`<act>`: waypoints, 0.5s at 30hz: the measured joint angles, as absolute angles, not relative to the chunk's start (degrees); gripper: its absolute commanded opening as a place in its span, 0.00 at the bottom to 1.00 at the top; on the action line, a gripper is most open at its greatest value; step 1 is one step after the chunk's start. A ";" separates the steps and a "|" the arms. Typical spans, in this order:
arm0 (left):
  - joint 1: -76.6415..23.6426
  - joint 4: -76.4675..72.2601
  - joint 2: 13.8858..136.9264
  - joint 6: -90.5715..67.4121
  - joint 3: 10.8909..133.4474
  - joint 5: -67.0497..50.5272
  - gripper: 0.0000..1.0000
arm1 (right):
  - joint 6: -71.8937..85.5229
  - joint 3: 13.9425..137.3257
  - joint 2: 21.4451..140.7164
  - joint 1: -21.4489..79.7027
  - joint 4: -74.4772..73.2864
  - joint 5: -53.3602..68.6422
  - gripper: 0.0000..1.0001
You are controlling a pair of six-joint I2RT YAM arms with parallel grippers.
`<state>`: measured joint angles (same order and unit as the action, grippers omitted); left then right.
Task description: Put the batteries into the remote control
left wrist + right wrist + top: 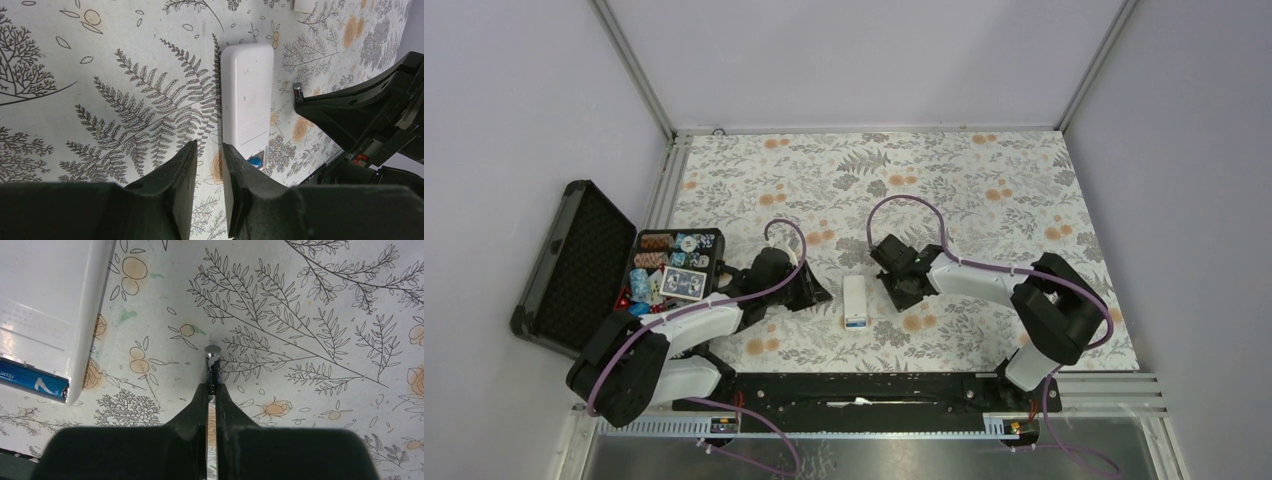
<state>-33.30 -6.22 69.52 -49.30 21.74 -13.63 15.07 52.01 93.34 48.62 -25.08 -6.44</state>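
The right arm reaches in over the floral table (320, 410) with its wrist bent down. The right gripper (211, 390) has its jaws pinched on a dark battery (212, 362), whose silvery end pokes out past the fingertips. The remote control (45, 300) lies back-up, off to the left of those jaws, with a blue battery (30, 380) seated in its open bay. The left arm is folded low. The left gripper (210, 150) has its jaws slightly apart with nothing between them, and the remote control lies just ahead and right of its tips.
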 measured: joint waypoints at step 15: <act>-33.30 -5.58 66.26 -48.60 21.74 -13.67 0.29 | 11.70 51.90 85.30 48.66 -27.62 -6.20 0.00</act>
